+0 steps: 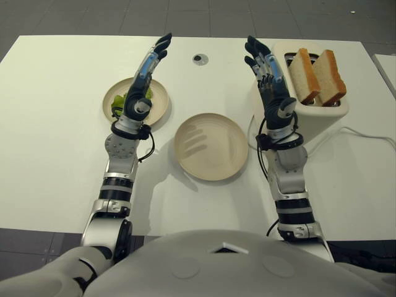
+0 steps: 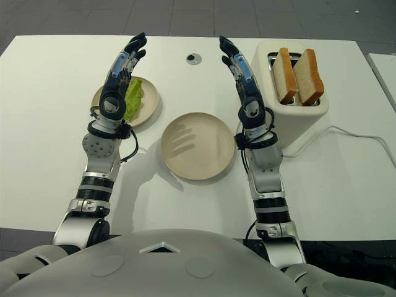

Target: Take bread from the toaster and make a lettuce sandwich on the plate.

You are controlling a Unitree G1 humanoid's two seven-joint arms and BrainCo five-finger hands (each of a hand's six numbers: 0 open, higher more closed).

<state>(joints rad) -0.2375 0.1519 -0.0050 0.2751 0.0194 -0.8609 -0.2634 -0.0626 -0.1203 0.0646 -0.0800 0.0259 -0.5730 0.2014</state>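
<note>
A cream toaster (image 1: 322,114) stands at the right of the white table with two bread slices (image 1: 318,75) sticking up out of its slots. An empty beige plate (image 1: 211,146) lies in the middle. A smaller plate (image 1: 158,108) at the left holds green lettuce (image 2: 132,99). My left hand (image 1: 143,80) is raised over the lettuce plate, fingers straight and open, holding nothing. My right hand (image 1: 267,77) is raised just left of the toaster, fingers straight and open, empty too.
The toaster's white cable (image 1: 371,135) runs off over the table to the right. A small round hole (image 1: 200,59) sits in the table at the back centre. Another white table edge (image 1: 387,68) shows at the far right.
</note>
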